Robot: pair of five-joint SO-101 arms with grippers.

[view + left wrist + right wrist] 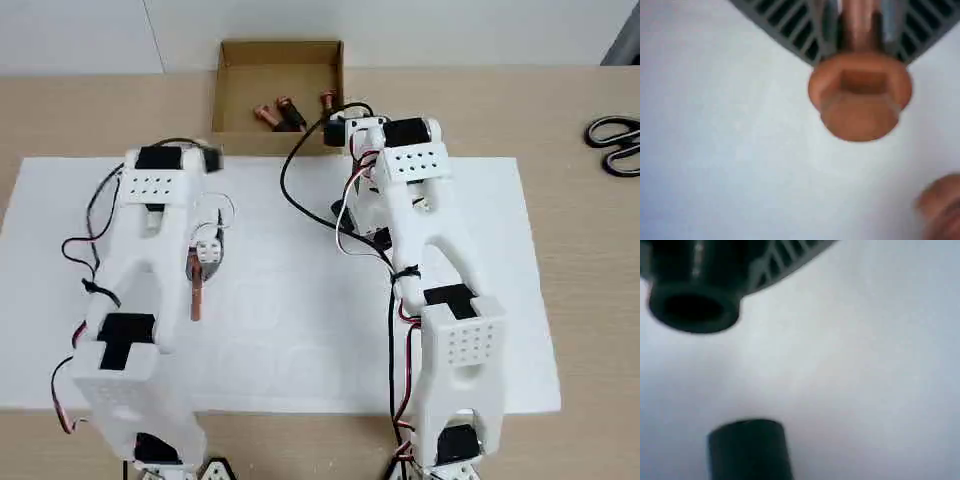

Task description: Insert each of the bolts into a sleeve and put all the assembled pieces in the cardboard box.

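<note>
Left tool (pixel 202 265) clenched on a bolt (pixel 196 298) — long axis near-to-far; right tool (pixel 700 265) grasps a sleeve (pixel 692 307) (bore unfilled), well apart to the bolt's right — they likely must close sideways

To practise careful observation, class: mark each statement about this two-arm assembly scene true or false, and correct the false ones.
1. The left gripper holds a copper bolt. True.
2. The cardboard box is empty. False: several assembled pieces lie inside it.
3. The right gripper holds a black sleeve. True.
4. The scissors lie on the white sheet. False: they lie on the bare wooden table, beside the sheet.
</note>
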